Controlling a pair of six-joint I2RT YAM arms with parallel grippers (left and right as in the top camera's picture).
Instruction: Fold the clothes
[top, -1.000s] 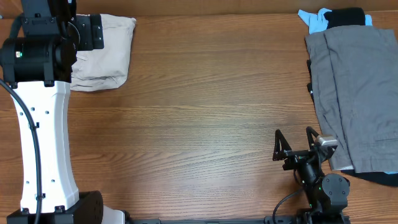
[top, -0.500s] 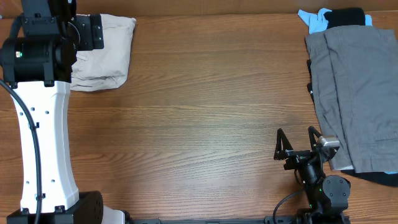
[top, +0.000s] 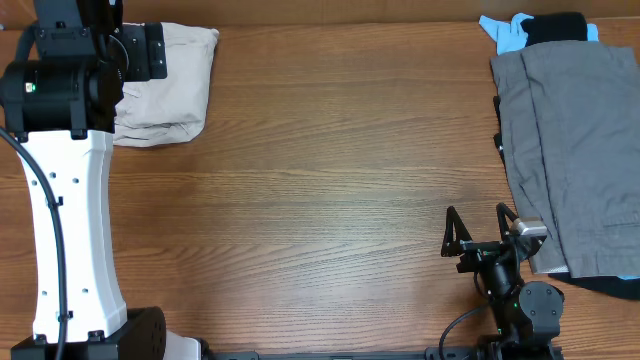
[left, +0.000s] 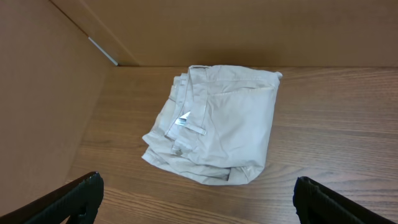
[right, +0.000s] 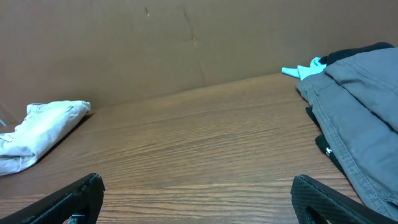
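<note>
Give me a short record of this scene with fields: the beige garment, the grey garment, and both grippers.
beige garment: bunched in a compact pile, white label showing, held by nothing
grey garment: spread flat on the right side
left gripper: open, over the beige garment, not touching
right gripper: open, empty, beside the grey garment

Open table (top: 330, 180) middle, grey garment (top: 570, 140) right, clothes (top: 175, 90) far left
</note>
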